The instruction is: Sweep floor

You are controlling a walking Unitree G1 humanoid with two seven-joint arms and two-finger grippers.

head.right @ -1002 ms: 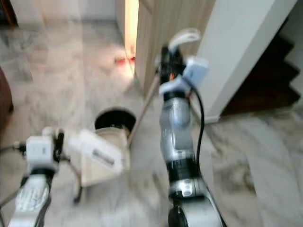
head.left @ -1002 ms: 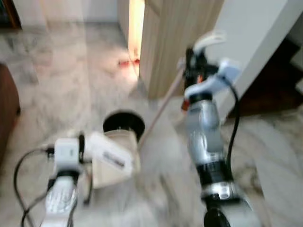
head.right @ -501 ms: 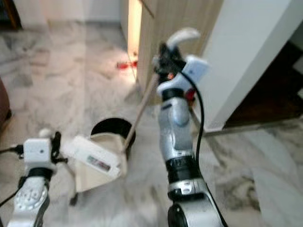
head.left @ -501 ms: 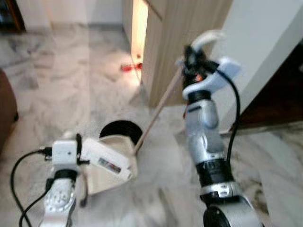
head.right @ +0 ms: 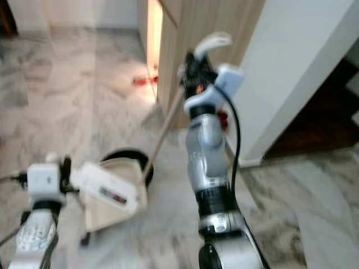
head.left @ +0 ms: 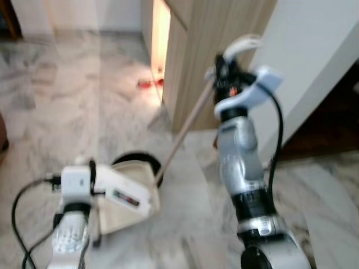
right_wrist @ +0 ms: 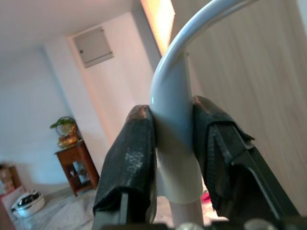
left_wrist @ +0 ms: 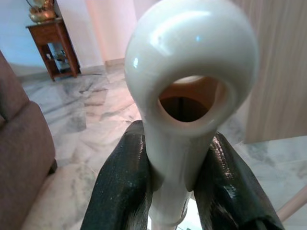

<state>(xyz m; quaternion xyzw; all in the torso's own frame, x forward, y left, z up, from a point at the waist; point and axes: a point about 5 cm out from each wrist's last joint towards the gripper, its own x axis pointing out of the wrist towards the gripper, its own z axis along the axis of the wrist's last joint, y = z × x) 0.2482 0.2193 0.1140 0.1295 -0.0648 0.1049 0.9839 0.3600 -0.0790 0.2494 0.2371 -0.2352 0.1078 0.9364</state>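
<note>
My left gripper (left_wrist: pixel 175 184) is shut on the cream handle of a dustpan (head.left: pixel 128 203), whose ring end (left_wrist: pixel 192 91) sticks out past the black fingers (left_wrist: pixel 122 187). The dustpan hangs low over the marble floor at my lower left. My right gripper (right_wrist: pixel 175 153) is raised at centre and shut on the broom's pale handle (head.left: pixel 188 126), just under its white hooked top (head.left: pixel 242 45). The handle slants down to the left to a black broom head (head.left: pixel 132 159), which sits right behind the dustpan.
A wooden panel (head.left: pixel 196 56) and a white wall (head.left: pixel 314 61) stand close ahead on the right, with dark steps (head.left: pixel 336 123) beyond. A small red thing (head.left: pixel 150 83) lies by the panel's lit edge. Marble floor (head.left: pixel 67 112) opens to the left. A brown sofa (left_wrist: pixel 24 158) and a side table (left_wrist: pixel 50 43) are nearby.
The whole view has shifted and the brown furniture has slid off the left edge, so the camera moved. Both grippers keep their holds, and the broom head stays behind the dustpan.
</note>
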